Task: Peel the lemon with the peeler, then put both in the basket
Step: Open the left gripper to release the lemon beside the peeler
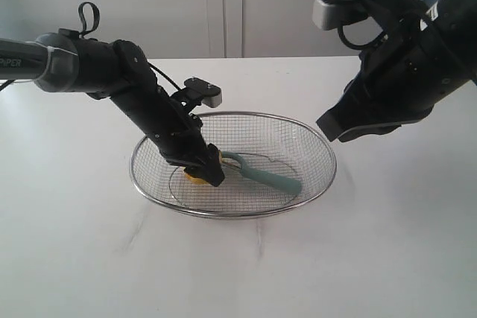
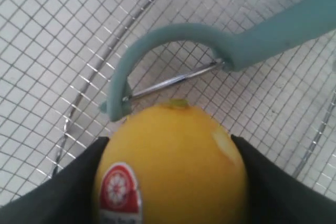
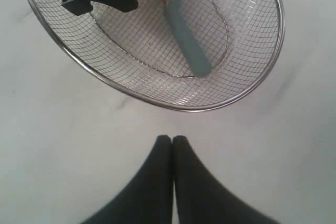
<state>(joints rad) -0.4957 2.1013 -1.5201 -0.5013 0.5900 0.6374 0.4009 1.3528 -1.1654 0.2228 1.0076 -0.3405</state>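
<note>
Left tool: reaches down into the basket and stands wide around the lemon, its two dark fingers set against the fruit's opposite sides; it holds the lemon. Whether the lemon rests on the mesh floor or sits just clear of it cannot be told. Lemon: inside the basket, on the left arm's side of the floor, with its red-and-white sticker facing the left wrist camera and a small pale patch on the skin near one finger. Peeler: lies flat on the basket floor, free of either tool, with its loop head next to the lemon and its teal handle running away towards the right arm's side. The metal blade spans the loop; the loop's free end is just beside the lemon's tip, and contact cannot be confirmed. Basket: stands upright on the white desk, near the middle. Right tool: fingers pressed together with nothing between them, raised above the desk outside the basket rim, well apart from lemon and peeler.
</note>
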